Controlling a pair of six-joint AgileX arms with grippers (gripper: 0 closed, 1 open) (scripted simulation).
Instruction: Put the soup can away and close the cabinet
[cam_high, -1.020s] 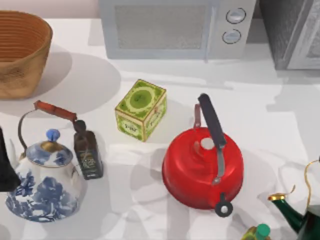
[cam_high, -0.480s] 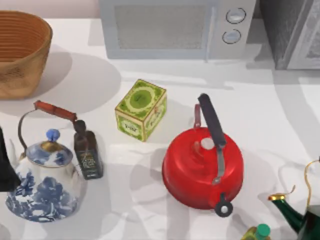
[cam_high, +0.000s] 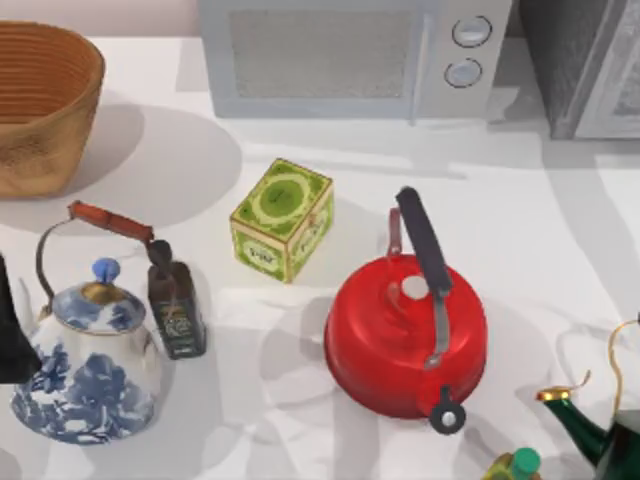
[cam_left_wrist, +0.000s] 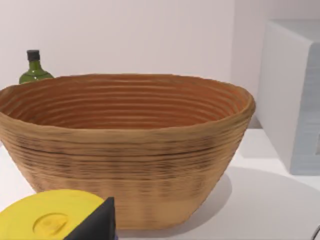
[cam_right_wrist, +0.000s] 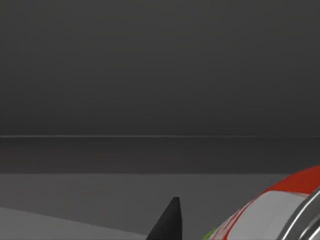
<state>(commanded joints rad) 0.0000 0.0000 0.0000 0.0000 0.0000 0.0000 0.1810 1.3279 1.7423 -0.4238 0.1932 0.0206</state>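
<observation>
Right gripper's dark pointed fingertip (cam_right_wrist: 171, 220) shows inside a dim grey interior beside the round, red-and-white soup can (cam_right_wrist: 280, 210), its grip impossible to judge, while the grey speckled cabinet (cam_high: 585, 60) stands at the table's far right.

— What sits mid-frame?
— A red kettle (cam_high: 405, 338), a green tea tin (cam_high: 282, 219) up-left of it.
— Upper right?
— The cabinet (cam_high: 585, 65), beside the white microwave (cam_high: 350, 55).
</observation>
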